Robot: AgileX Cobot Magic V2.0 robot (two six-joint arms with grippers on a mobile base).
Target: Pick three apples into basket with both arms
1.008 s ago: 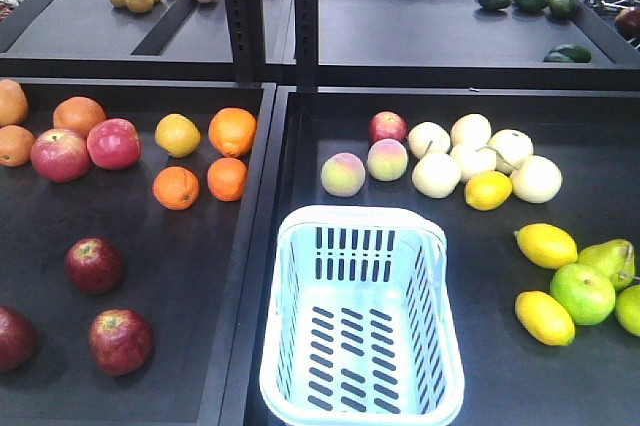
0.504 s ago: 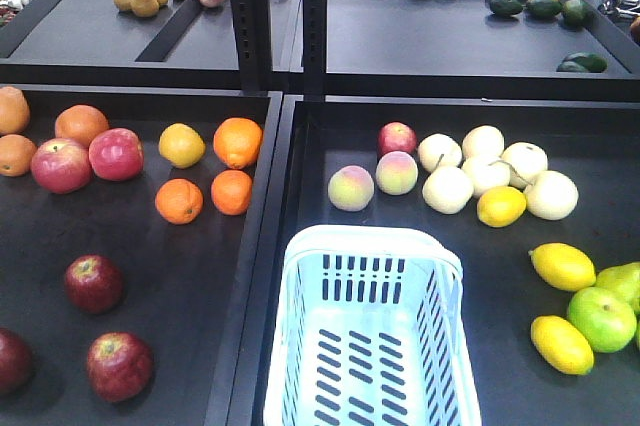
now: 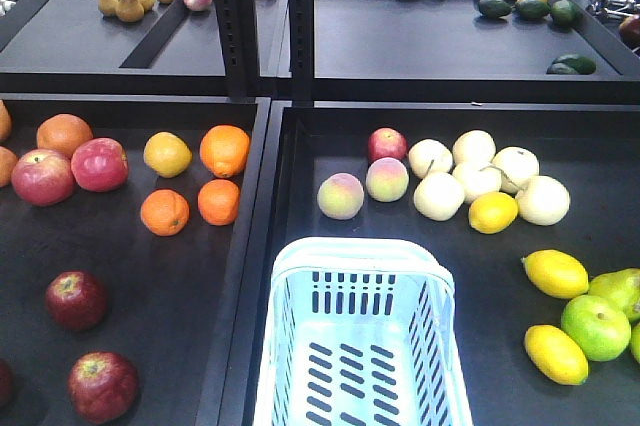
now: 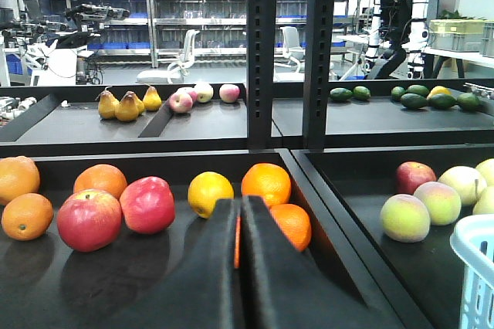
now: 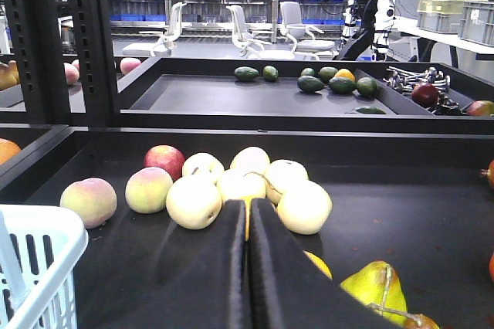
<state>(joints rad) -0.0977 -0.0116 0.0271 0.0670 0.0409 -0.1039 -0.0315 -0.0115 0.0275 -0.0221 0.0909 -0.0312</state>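
Two dark apples (image 3: 75,300) in left tray (image 3: 180,286), third apple (image 3: 4,383) cut by frame edge; basket (image 3: 360,251) in right tray (image 3: 490,286). Both pinched closed, empty: left gripper (image 4: 238,205), right gripper (image 5: 248,205).

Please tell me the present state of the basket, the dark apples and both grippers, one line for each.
Pale blue slotted plastic basket: upright, empty where visible.
Dark maroon-red round apples: lying on the left black tray, outside the basket.
Left black gripper: shut, holding nothing.
Right black gripper: shut, holding nothing.
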